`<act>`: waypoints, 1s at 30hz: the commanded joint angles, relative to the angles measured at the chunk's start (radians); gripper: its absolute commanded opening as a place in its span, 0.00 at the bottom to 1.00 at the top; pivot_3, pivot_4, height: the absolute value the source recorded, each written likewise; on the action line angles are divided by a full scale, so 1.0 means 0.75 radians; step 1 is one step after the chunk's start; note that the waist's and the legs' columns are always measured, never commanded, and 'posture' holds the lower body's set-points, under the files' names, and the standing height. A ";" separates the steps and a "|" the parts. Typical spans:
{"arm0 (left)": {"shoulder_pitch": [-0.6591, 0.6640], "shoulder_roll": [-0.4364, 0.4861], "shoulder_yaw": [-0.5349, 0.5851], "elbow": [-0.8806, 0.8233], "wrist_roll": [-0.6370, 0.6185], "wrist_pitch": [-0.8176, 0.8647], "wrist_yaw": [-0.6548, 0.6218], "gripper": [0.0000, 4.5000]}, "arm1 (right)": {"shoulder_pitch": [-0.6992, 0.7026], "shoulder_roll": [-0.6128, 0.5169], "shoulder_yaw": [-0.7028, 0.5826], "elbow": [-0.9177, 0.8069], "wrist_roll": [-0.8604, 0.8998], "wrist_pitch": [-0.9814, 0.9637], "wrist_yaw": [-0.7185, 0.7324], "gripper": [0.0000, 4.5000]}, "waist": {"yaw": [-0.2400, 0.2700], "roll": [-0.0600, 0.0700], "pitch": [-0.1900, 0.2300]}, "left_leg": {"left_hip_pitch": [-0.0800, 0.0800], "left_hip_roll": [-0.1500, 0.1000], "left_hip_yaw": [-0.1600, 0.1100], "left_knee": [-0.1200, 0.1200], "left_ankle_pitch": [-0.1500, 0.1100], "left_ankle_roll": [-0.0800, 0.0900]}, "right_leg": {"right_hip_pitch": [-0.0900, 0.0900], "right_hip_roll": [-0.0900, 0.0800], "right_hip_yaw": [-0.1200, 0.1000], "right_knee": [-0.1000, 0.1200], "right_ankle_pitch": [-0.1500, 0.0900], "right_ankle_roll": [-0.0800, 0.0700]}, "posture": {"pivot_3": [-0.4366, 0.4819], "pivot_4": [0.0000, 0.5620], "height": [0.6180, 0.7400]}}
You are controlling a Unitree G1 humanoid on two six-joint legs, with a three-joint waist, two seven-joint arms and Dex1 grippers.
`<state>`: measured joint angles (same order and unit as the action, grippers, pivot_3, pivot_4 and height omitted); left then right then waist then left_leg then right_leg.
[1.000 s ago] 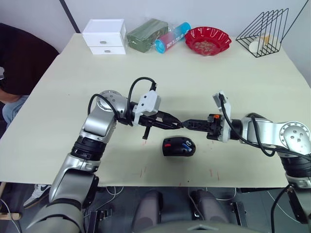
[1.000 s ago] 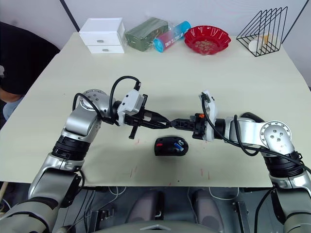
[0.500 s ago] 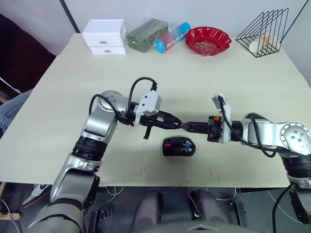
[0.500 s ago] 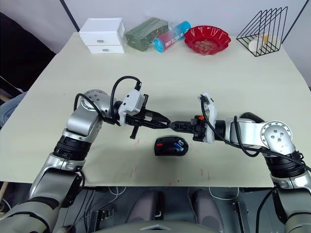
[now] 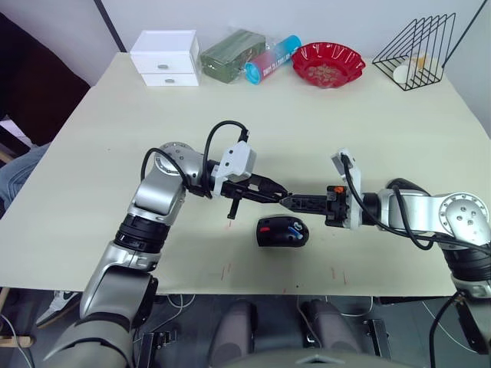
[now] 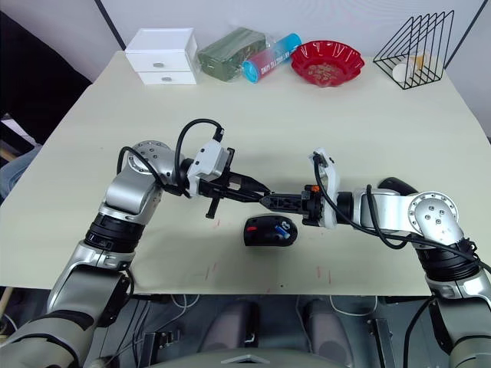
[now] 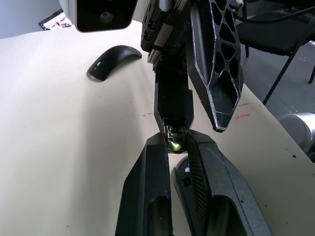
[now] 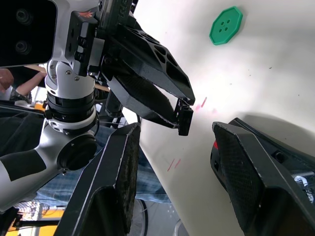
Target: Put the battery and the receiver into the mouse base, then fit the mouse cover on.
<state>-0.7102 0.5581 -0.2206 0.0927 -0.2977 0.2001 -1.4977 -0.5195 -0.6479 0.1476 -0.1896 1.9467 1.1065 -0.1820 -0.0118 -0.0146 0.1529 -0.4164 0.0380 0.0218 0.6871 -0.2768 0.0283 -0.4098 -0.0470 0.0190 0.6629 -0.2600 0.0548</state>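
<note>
Table: we see the wide pale beige tabletop (image 5: 115,146) with broad bare surface to our left and ahead of both arms; its near edge runs just below the mouse.
Far edge: a white two-drawer box (image 5: 164,57), a dark green packet (image 5: 232,54), a pink-and-blue tube (image 5: 272,58), a red scalloped bowl (image 5: 328,64) and a black wire rack (image 5: 418,50) stand in a row, well apart from the arms.
Left gripper (image 5: 278,196): it reaches toward the table's middle, above and just left of the mouse. In the left wrist view its two black fingers (image 7: 152,172) are pressed together on the receiver (image 7: 173,139), a tiny silvery nub.
Right gripper (image 5: 285,202): its tips meet ours at the same spot. Its black fingers (image 8: 120,162) stand well apart in the right wrist view, and the left gripper's tip with the nub lies between them.
Mouse base (image 5: 282,231): the black oval body with red inner parts lies on the table just below the meeting grippers, not touched by either; the blue battery (image 5: 294,228) sits inside it.
Mouse cover (image 7: 113,60): the thin glossy black curved shell lies on the table beyond the grippers in the left wrist view.
Green disc (image 8: 225,25): a scalloped green button lies flat on the table, apart from the mouse.
</note>
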 commanded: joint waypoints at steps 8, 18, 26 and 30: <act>-0.008 0.014 0.000 -0.039 -0.018 -0.001 -0.010 0.01 | -0.018 -0.010 -0.049 -0.015 0.034 -0.002 0.031 0.54 | 0.000 0.000 0.000 | 0.000 0.000 0.000 0.000 0.000 0.000 | 0.000 0.000 0.000 0.000 0.000 0.000 | 0.48 0.27 1.00; 0.004 0.022 -0.005 -0.036 -0.013 -0.010 -0.022 0.01 | -0.015 -0.008 -0.047 -0.002 0.034 0.000 0.029 0.54 | 0.000 0.000 0.000 | 0.000 0.000 0.000 0.000 0.000 0.000 | 0.000 0.000 0.000 0.000 0.000 0.000 | 0.48 0.27 1.00; 0.009 0.024 -0.009 -0.030 -0.007 -0.028 -0.031 0.01 | -0.015 -0.007 -0.050 0.012 0.034 -0.003 0.023 0.54 | 0.000 0.000 0.000 | 0.000 0.000 0.000 0.000 0.000 0.000 | 0.000 0.000 0.000 0.000 0.000 0.000 | 0.48 0.27 1.00; 0.012 0.026 -0.011 -0.029 -0.008 -0.035 -0.030 0.01 | -0.010 -0.004 -0.049 0.008 0.034 -0.004 0.023 0.34 | 0.000 0.000 0.000 | 0.000 0.000 0.000 0.000 0.000 0.000 | 0.000 0.000 0.000 0.000 0.000 0.000 | 0.48 0.27 1.00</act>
<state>-0.7033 0.5663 -0.2289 0.0923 -0.2971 0.1881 -1.5115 -0.5195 -0.6483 0.1411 -0.1724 1.9468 1.1087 -0.1733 -0.0119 -0.0147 0.1529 -0.4164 0.0380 0.0218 0.6870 -0.2768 0.0283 -0.4098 -0.0470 0.0190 0.6628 -0.2600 0.0548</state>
